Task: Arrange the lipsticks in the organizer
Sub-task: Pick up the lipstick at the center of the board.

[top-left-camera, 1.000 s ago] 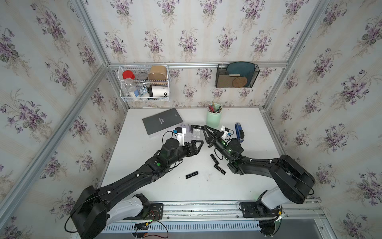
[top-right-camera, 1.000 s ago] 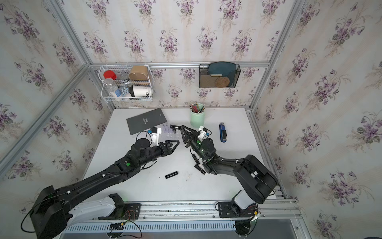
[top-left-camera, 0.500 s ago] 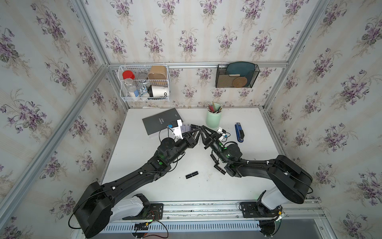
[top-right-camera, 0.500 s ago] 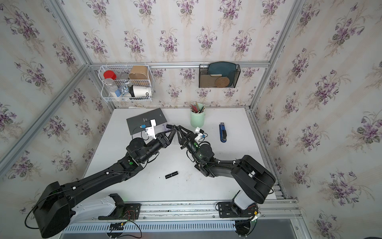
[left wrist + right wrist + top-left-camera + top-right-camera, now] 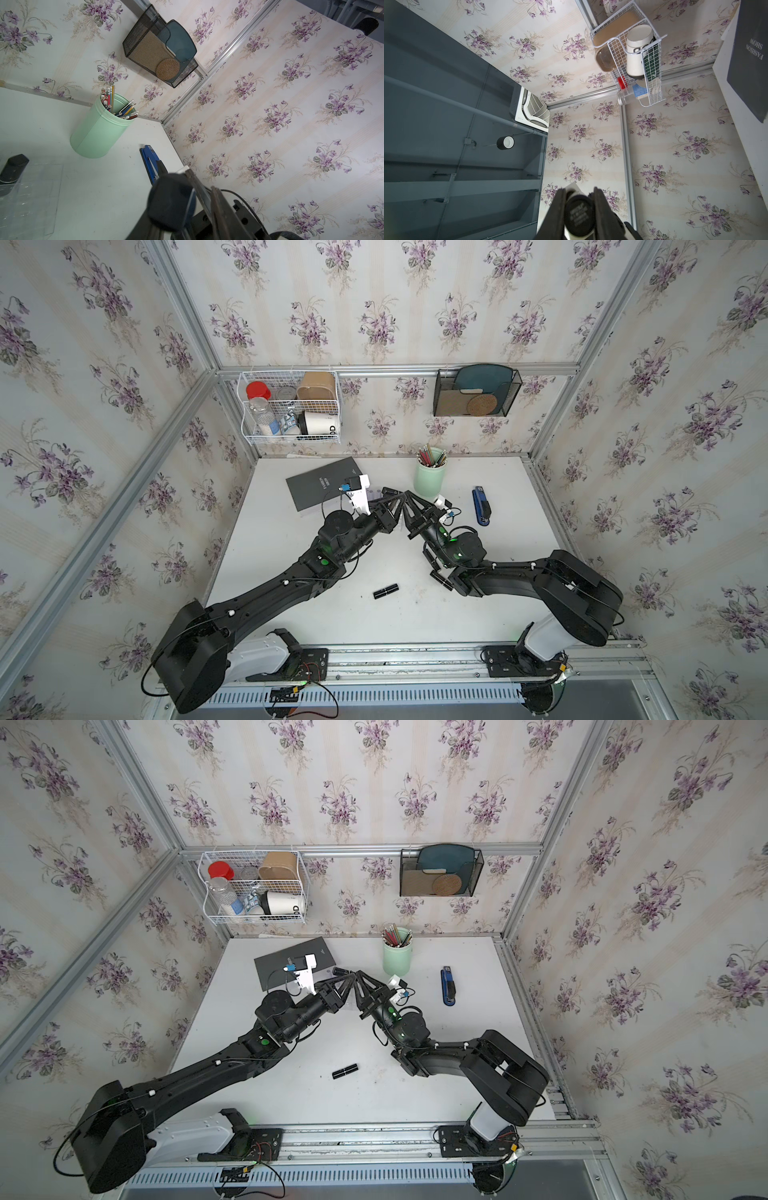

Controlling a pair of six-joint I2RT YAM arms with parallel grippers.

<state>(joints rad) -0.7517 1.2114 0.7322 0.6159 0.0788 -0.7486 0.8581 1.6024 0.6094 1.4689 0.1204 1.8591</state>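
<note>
- Floral wallpaper closes the cell on three sides, and the white tabletop [image 5: 415, 622] fills its floor in both top views
- Both black arms reach in from the near rail and meet nose to nose toward the back middle of the tabletop
- On the back wall I see a white wire basket [image 5: 291, 406] of jars and a black mesh holder [image 5: 476, 391]
- At back left a dark book [image 5: 311, 489] lies flat; a mint-green cup [image 5: 429, 479] of pencils stands to its right, with a blue stapler [image 5: 481, 506] lying further right, apart from it
- My left wrist view shows the organizer [image 5: 37, 187] best: clear acrylic, sitting on the tabletop near the cup; from above, the left arm hides most of it
- My right gripper [image 5: 412, 502] is clenched on a black lipstick [image 5: 578, 214], round end facing the wrist camera, held high above the tabletop
- My left gripper [image 5: 397, 502] sits tip to tip with it, fingers narrow; I cannot tell whether it grips anything
- A second lipstick [image 5: 12, 168] stands at the organizer's far edge; which cell, I cannot tell
- One loose lipstick [image 5: 385, 591] lies alone on its side nearer the rail
- More lipsticks [image 5: 441, 580] peek from under the right arm
</note>
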